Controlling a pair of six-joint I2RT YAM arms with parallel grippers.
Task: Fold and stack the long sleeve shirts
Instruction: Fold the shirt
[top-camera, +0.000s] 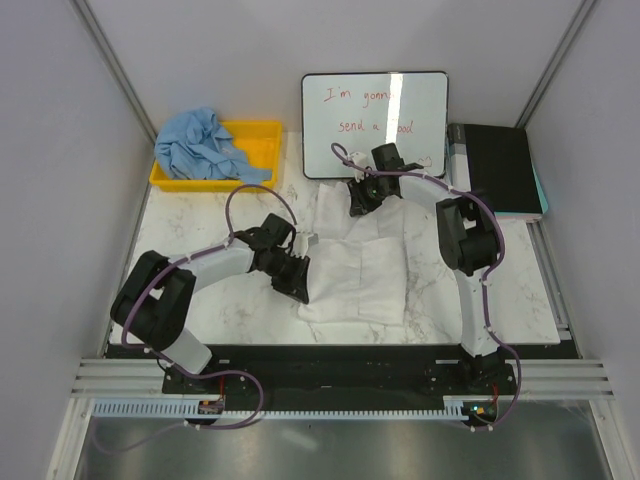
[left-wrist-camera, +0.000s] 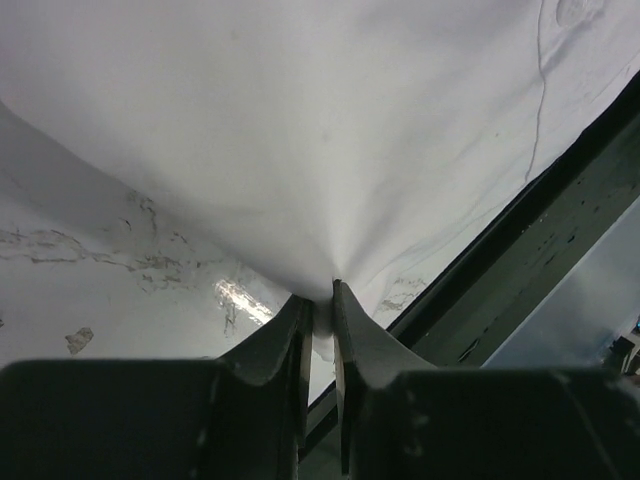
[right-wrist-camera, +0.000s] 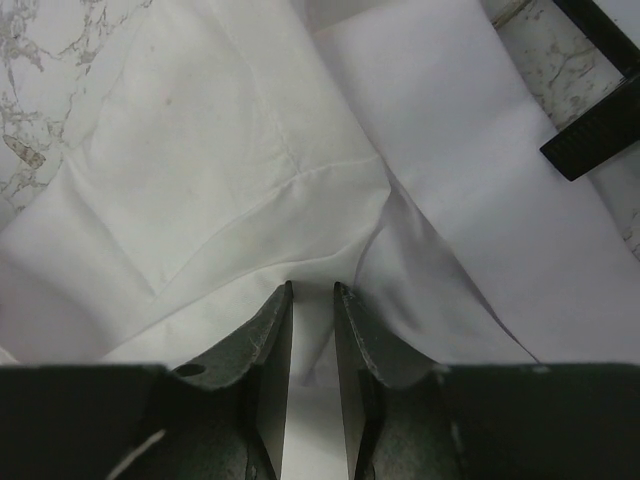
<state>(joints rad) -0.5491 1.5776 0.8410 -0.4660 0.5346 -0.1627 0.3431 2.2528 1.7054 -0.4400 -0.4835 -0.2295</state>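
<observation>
The white long sleeve shirt lies partly folded in the middle of the marble table. My left gripper is at the shirt's near left edge, shut on a pinch of its white cloth, which fans out taut from the jaws. At the shirt's far edge, my right gripper is part open at a fold of the same shirt, and creases run out from its fingertips. The light blue long sleeve shirt sits crumpled in the yellow bin at the back left.
A whiteboard with red writing leans at the back, just behind my right gripper. A black box stands at the back right. The black base rail runs along the table's near edge, close below the shirt.
</observation>
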